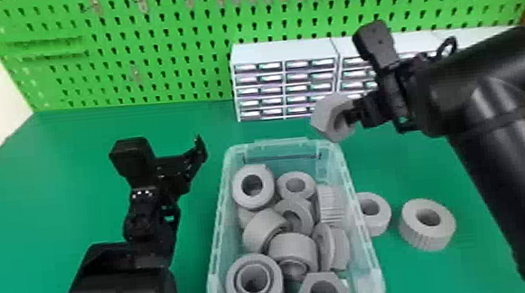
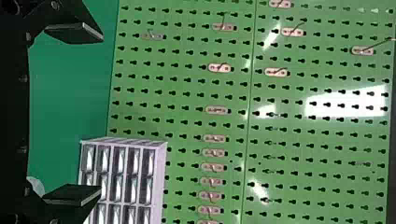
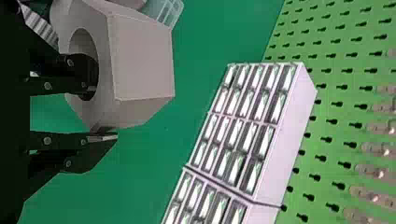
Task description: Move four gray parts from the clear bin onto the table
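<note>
Our right black end effector (image 1: 355, 115) pinches a gray six-sided ring (image 1: 323, 111) – one finger in its hole, one outside – up off the green bench (image 1: 70, 142). Our left black end effector (image 1: 194, 161) has its fingers apart. Two round gray rings (image 1: 428, 237) sit beside the clear plastic bin (image 1: 216, 247).

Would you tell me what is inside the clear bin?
The clear bin holds a jumbled pile of gray parts, several with round holes, and a ribbed part by its right wall. The pile covers whatever lies at the bottom, so I cannot count everything.
</note>
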`<move>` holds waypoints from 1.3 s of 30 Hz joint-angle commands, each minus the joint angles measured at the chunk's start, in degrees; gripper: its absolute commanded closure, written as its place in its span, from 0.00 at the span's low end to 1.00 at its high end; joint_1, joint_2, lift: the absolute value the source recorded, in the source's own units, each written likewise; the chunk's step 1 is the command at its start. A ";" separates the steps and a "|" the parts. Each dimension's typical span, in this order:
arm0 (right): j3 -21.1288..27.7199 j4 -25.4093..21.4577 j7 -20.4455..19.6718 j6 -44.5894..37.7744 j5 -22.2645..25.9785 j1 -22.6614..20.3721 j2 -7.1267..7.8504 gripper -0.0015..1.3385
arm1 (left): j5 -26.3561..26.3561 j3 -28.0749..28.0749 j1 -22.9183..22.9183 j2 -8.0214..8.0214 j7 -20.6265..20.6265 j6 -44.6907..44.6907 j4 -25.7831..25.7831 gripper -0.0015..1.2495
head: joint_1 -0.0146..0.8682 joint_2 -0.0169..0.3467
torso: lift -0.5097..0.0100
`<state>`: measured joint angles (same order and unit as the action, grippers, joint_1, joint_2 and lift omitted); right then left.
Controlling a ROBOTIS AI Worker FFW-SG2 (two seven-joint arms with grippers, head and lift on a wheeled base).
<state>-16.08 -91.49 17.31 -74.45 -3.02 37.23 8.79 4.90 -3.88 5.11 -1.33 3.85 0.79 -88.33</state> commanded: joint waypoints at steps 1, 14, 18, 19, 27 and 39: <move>2.11 -0.26 0.00 -0.79 -0.50 -0.50 0.17 0.75 | -0.16 0.02 0.16 0.01 0.02 0.00 0.00 0.11 | 0.80 0.24 | 0.88; 7.29 -0.79 0.00 -1.84 -2.43 -2.08 0.52 0.75 | -0.42 -0.34 0.69 0.01 0.02 0.35 0.00 0.11 | 0.80 0.24 | 0.88; 9.49 -1.41 0.00 -2.37 -3.58 -2.69 0.52 0.75 | -0.33 -0.69 0.95 0.01 0.02 0.35 0.09 0.11 | 0.80 0.24 | 0.88; 9.76 -1.58 0.00 -2.46 -3.93 -2.87 0.52 0.75 | -0.33 -0.69 0.95 0.01 0.02 0.44 0.00 0.11 | 0.80 0.24 | 0.88; 12.39 -1.85 0.00 -4.04 -4.98 -4.10 0.96 0.75 | -0.24 -0.69 0.95 0.01 0.02 0.62 0.00 0.11 | 0.80 0.24 | 0.88; 16.08 -1.58 0.00 -4.22 -5.95 -5.68 1.05 0.75 | -0.07 -1.04 1.30 0.01 0.02 0.88 0.00 0.11 | 0.80 0.24 | 0.88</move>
<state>-1.18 -93.40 17.31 -78.72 -8.67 31.99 9.73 4.74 -4.77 6.29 -1.32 3.87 1.54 -88.30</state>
